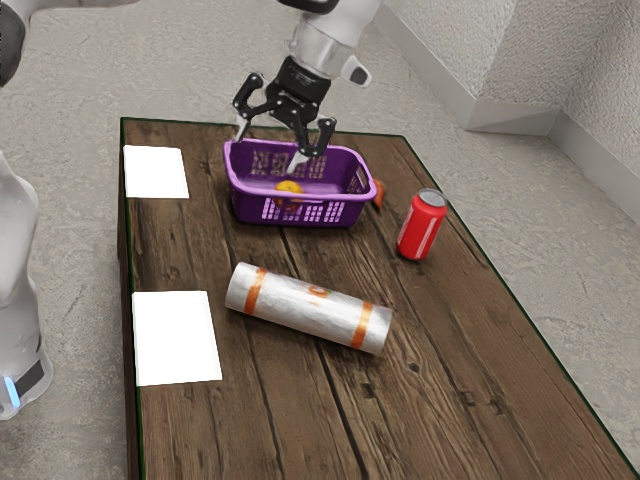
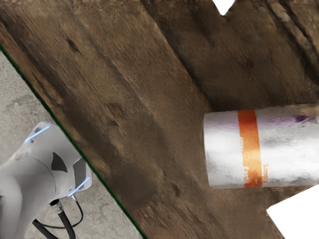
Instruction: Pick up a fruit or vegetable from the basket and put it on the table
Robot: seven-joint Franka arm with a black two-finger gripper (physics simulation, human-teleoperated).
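In the exterior view, with twelve at its top, a white sheet (image 1: 155,172) lay at the basket's nine o'clock. Next, the claw (image 1: 269,150) hung at the basket, its fingers spread wide. The yellow-orange fruit (image 1: 289,187) sat inside the purple basket (image 1: 300,212), at six o'clock from the claw, between neither finger. The silvery roll (image 1: 308,308) lay at the basket's six, the red can (image 1: 422,225) at four, both on the tabletop (image 1: 440,380).
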